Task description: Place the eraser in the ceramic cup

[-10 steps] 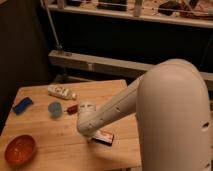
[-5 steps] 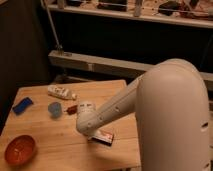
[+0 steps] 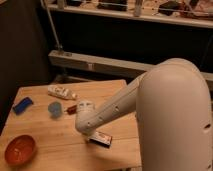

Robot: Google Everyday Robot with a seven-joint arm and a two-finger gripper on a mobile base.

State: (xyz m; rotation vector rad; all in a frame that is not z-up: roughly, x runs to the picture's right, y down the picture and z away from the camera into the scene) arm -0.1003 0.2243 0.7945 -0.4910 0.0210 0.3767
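Over the front of the wooden bench (image 3: 45, 130), saw the white arm (image 3: 120, 102) stretched in from the right, sloped down and leftward, wrist tipped toward the boards. Found the pincer (image 3: 94, 136) low beneath the wrist, pressed together right at the eraser (image 3: 102, 139); could not tell whether truly gripped. Placed the eraser down at the boards, well apart from the ceramic cup (image 3: 55, 108). Could not make out the cup's inside. Spotted the orange bowl (image 3: 20, 149) at front left. Lost most of the pincer behind the wrist.
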